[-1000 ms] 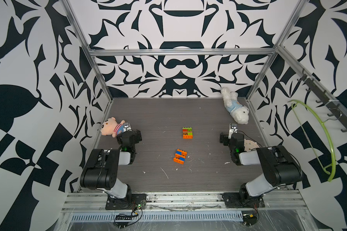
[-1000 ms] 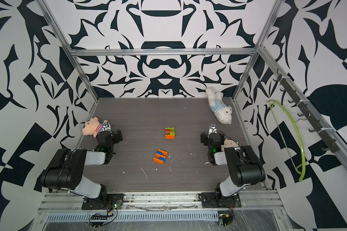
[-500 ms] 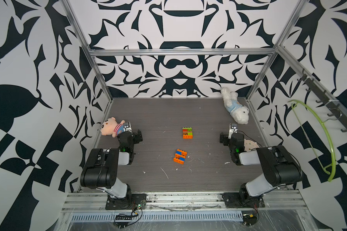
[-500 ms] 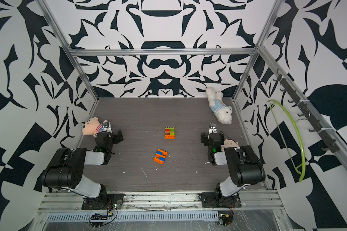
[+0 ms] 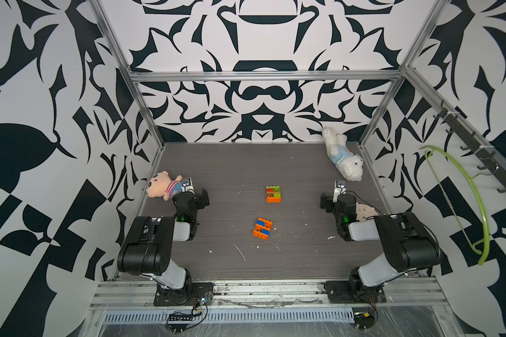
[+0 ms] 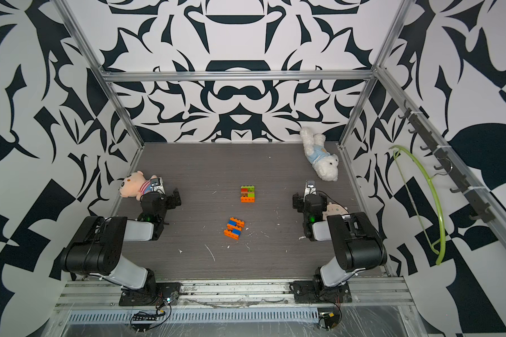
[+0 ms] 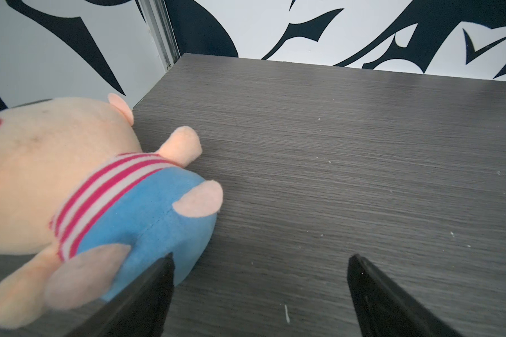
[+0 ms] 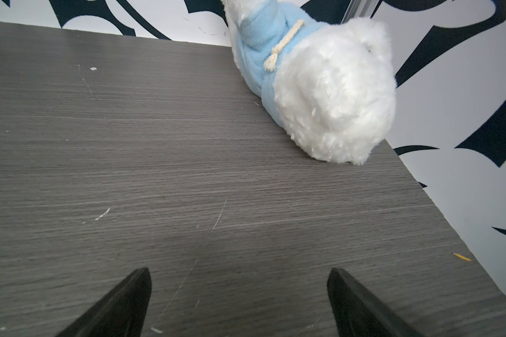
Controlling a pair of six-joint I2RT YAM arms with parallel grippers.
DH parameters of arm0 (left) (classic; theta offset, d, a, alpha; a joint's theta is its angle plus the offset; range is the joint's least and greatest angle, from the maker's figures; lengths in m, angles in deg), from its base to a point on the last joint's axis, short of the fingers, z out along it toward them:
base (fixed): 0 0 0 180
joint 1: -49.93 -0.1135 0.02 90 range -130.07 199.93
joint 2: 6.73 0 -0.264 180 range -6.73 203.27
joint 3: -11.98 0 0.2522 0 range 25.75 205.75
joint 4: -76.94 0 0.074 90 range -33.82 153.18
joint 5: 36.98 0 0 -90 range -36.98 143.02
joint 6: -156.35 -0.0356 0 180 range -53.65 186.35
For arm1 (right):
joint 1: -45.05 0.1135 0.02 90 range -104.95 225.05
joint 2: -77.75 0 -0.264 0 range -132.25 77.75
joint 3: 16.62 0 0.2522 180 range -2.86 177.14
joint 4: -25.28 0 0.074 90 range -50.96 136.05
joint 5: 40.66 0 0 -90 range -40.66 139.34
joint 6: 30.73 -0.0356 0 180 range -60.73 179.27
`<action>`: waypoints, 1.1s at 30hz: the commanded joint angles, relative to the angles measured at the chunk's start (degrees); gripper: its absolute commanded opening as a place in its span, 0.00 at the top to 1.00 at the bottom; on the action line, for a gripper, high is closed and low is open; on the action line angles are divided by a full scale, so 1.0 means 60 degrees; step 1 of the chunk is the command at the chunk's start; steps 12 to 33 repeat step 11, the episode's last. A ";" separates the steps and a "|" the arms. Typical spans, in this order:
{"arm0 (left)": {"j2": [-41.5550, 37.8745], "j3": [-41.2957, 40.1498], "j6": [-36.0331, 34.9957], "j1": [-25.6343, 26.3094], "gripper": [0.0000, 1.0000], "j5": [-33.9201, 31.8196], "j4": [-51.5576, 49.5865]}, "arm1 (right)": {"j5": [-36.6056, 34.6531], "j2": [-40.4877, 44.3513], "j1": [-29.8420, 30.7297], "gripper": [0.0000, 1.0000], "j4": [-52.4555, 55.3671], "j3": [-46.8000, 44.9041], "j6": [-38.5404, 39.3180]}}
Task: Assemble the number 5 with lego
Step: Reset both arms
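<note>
Lego bricks [image 5: 263, 228] seem light, stiff, smooth: pinch flat sides; left gripper [image 7: 260, 258] and right gripper [image 8: 239, 271] jaws apart, empty

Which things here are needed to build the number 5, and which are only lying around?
For the job:
- orange and blue lego cluster
- green and orange lego cluster

Just lying about:
- pink plush toy
- white plush toy
- green hanger on the side wall
</note>
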 commanded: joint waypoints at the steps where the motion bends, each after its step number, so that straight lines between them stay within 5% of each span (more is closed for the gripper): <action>1: -0.0101 0.0020 -0.0079 0.0004 0.01 -0.0072 0.0128 | -0.0114 0.0094 -0.0011 0.00 -0.0200 0.0191 -0.0075; 33: -0.0141 0.0017 -0.0017 -0.0112 0.01 0.0193 0.0058 | -0.0114 0.0088 -0.0012 0.00 -0.0192 0.0191 -0.0077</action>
